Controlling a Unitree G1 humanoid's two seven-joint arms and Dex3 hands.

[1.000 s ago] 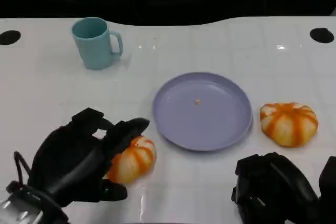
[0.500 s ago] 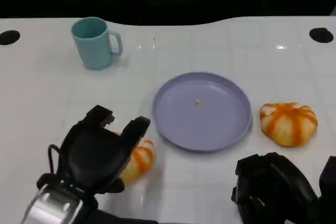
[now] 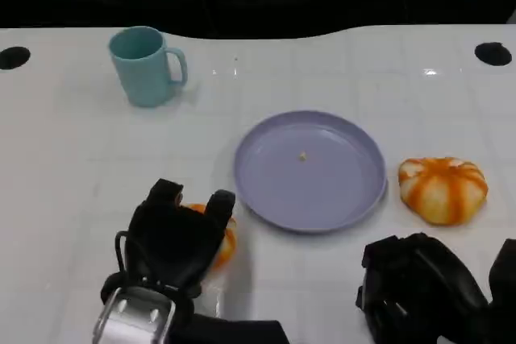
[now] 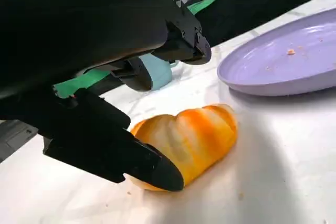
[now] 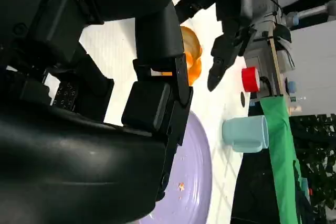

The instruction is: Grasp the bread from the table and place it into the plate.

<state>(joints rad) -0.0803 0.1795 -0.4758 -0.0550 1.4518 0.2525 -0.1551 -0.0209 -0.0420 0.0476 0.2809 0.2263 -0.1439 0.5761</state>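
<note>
An orange-and-white striped bread [image 3: 225,237] lies on the white table, just left of the purple plate [image 3: 355,199]. My left hand [image 3: 173,238] hangs over it and hides most of it in the head view. In the left wrist view the bread [image 4: 191,137] lies between the spread fingers [image 4: 181,38] above and the thumb [image 4: 131,161], whose tip is at its near side; the fingers are not closed on it. A second striped bread [image 3: 443,189] lies right of the plate. My right hand [image 3: 423,292] rests at the front right, holding nothing.
A teal mug [image 3: 147,65] stands at the back left, well away from the plate. Two dark holes [image 3: 493,53] mark the table's back corners. The plate [image 4: 283,66] holds a few crumbs. The right wrist view shows the mug [image 5: 247,132] and my left hand [image 5: 231,19].
My left hand has moved right and forward over the bread, turning so its fingers point away and cover more of the bread. The right hand, plate and other bread have not moved.
</note>
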